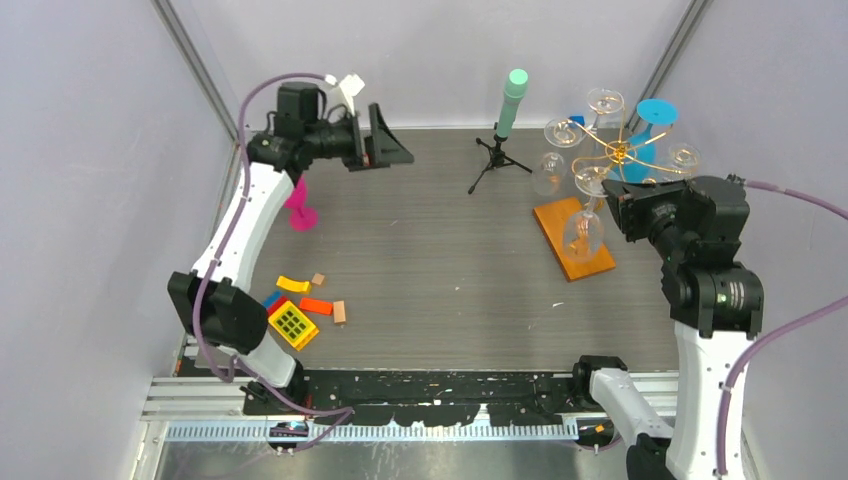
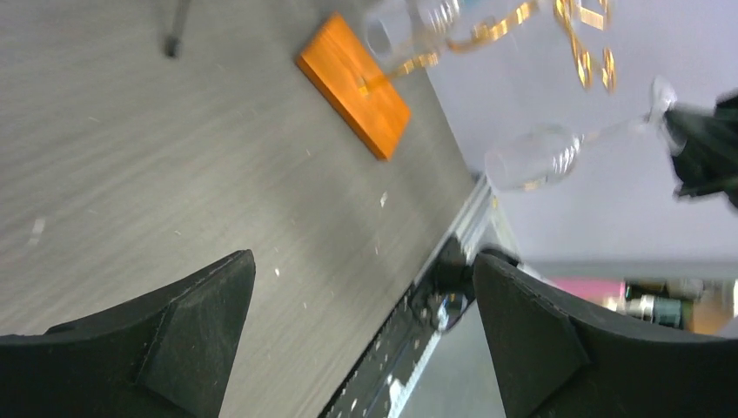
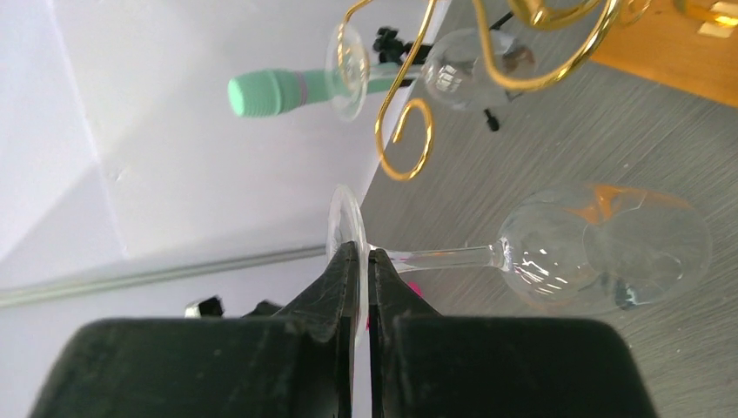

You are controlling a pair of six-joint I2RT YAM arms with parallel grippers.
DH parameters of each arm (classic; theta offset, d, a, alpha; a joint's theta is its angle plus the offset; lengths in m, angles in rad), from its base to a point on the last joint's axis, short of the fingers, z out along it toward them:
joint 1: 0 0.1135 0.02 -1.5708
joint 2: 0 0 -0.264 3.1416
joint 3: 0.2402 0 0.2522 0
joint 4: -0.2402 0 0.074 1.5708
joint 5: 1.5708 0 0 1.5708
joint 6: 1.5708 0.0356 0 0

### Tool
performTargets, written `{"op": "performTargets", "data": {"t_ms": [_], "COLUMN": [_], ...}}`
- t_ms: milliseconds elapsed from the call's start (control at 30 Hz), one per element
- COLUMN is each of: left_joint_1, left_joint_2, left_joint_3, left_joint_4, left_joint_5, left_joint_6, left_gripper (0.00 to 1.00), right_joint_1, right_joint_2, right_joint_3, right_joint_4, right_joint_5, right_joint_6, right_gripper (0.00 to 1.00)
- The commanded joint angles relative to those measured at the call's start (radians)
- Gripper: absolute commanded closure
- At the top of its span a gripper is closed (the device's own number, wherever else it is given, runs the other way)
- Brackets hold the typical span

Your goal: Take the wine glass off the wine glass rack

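Note:
My right gripper (image 3: 362,252) is shut on the round foot of a clear wine glass (image 3: 600,248). The stem runs sideways and the bowl hangs over the table. In the right wrist view the foot sits just below a curled arm of the gold wine glass rack (image 3: 405,144), apart from it. From above, that wine glass (image 1: 583,232) hangs over the wine glass rack's (image 1: 620,152) orange wooden base (image 1: 573,238), with the right gripper (image 1: 612,195) beside the spirals. The left gripper (image 1: 385,140) is open and empty at the back left; its wrist view shows the held glass (image 2: 535,157) far off.
Several more clear glasses (image 1: 563,132) and a blue one (image 1: 652,125) hang on the rack. A black tripod with a mint-green cylinder (image 1: 510,110) stands at the back centre. A pink glass (image 1: 300,210) and coloured toy blocks (image 1: 300,310) lie on the left.

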Motion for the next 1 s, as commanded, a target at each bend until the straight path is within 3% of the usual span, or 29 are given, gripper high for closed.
{"op": "performTargets", "data": {"t_ms": [0,133,333,600,967], "left_joint_1": [-0.122,-0.238,-0.382,-0.525,-0.587], "left_joint_2": [-0.164,-0.295,-0.385,-0.330,-0.118], "left_joint_3": [-0.159,-0.390,-0.565,-0.566,-0.424], "left_joint_4": [0.177,0.478,0.742,0.857,0.988], "left_joint_5": [0.033,0.039,0.040,-0.037,0.089], "left_joint_6": [0.067,0.034,-0.010,0.033,0.030], "left_gripper": [0.01,0.01,0.01,0.02,0.10], "right_joint_1": [-0.004,-0.003,-0.003,-0.003,0.010], "right_joint_2": [-0.078,-0.157,-0.283,-0.344,-0.311], "right_joint_3": [-0.050,-0.154,-0.316,-0.453,-0.494], "right_joint_4": [0.122,0.218,0.366,0.577,0.632], "right_joint_5": [-0.215,-0.359,-0.533,-0.680,-0.789], "right_joint_6": [0.020,0.050,0.188,0.386,0.461], "right_gripper": [1.00,1.00,1.00,1.00,1.00]}}
